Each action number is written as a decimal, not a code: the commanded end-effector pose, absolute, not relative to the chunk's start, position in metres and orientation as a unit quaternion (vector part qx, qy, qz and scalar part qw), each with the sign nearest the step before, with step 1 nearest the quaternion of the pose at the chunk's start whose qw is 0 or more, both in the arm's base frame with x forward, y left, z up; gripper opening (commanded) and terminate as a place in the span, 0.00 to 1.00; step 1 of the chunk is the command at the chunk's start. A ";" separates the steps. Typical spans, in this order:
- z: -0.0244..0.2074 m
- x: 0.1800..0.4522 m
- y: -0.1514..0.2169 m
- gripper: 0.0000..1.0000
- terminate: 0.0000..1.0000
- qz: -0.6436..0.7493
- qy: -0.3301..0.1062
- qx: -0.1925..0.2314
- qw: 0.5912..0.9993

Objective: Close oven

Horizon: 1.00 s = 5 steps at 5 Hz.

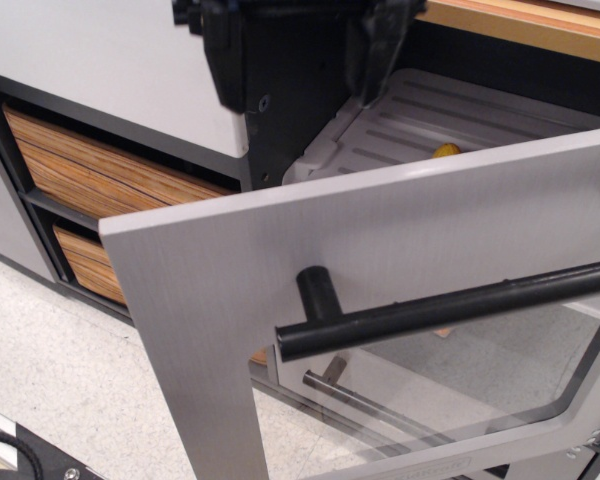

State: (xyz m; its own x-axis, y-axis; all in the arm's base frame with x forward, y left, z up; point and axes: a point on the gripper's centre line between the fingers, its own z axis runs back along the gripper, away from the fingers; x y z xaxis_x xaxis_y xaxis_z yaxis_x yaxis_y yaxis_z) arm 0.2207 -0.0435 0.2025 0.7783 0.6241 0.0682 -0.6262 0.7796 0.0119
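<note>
The oven door point(310, 250) is brushed silver-grey and hangs partly open, tilted toward the camera. Its long black bar handle point(450, 310) crosses above the clear rounded window point(450, 385). Behind the door's top edge the oven cavity shows a grey ribbed tray point(460, 110) with a small yellow-orange thing point(445, 152) on it. My black gripper point(300, 50) is at the top of the frame, above and behind the door's top edge and not touching it. Its two fingers point(225, 60) are spread wide with nothing between them.
Two wood-grain drawers point(90, 170) point(95, 265) sit to the left of the oven under a white counter top point(100, 60). A wooden counter edge point(540, 25) runs along the top right. Speckled floor point(70, 370) lies below.
</note>
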 end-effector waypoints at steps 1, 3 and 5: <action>0.219 0.181 -0.090 1.00 0.00 0.262 0.017 -0.039 0.964; 0.177 0.161 -0.129 1.00 0.00 0.263 0.062 -0.040 0.962; 0.173 0.179 -0.104 1.00 0.00 0.298 0.009 -0.023 0.954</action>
